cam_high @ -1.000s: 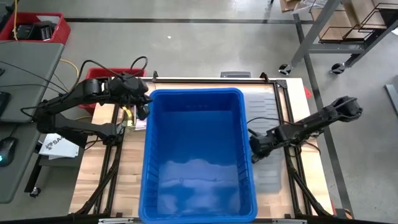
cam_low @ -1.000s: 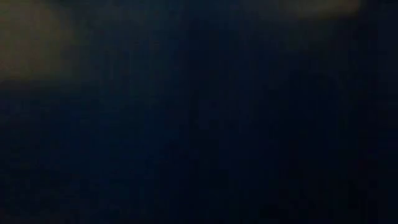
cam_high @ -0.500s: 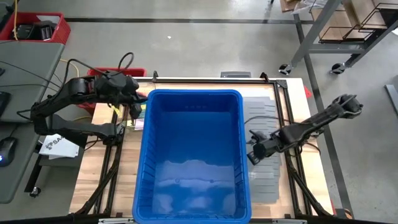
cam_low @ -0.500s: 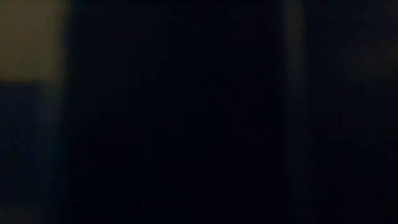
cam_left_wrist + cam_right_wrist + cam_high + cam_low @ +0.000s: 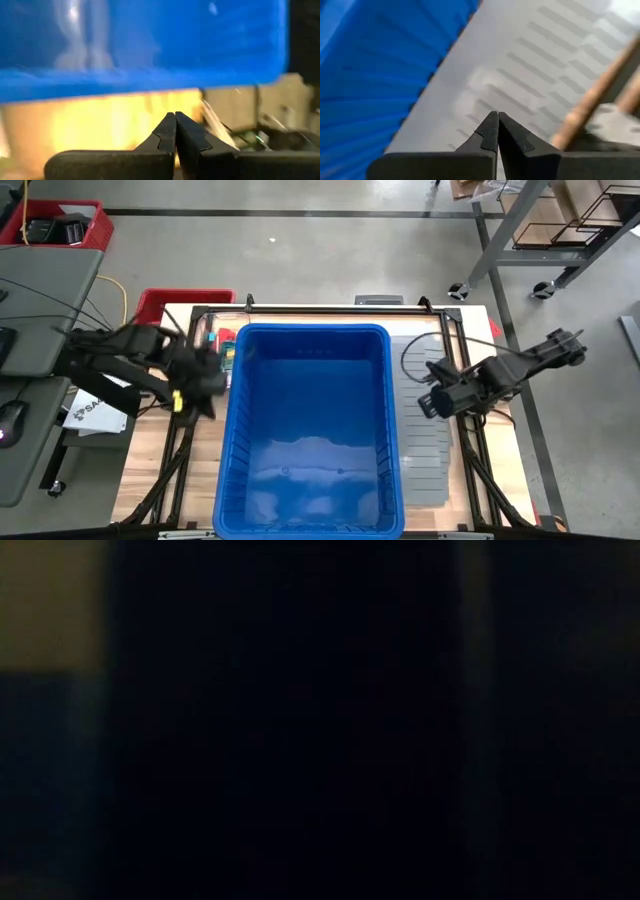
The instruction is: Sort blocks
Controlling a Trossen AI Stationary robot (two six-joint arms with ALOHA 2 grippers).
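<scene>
Risk: bin [image 5: 310, 430] covering most of bench [image 5: 210, 470], could shove or hide blocks [image 5: 222, 345], glimpsed upper left beside bin's corner, if nudged.
Left hand [image 5: 205, 380]: frame left, pinched shut, empty.
Right hand [image 5: 428, 402]: frame right over grey panel [image 5: 425, 470], likewise.
Count: bin 1; hands 2; blocks uncountable.

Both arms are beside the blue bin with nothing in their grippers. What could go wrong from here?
1. The blue bin covers most of the table and blacks out the low view, so depth cues are poor.
2. The shut left gripper sits close to the bin wall; a swing could shove it onto the blocks at its far left corner.
3. The shut right gripper hangs over the grey divider panel and could snag it.
</scene>
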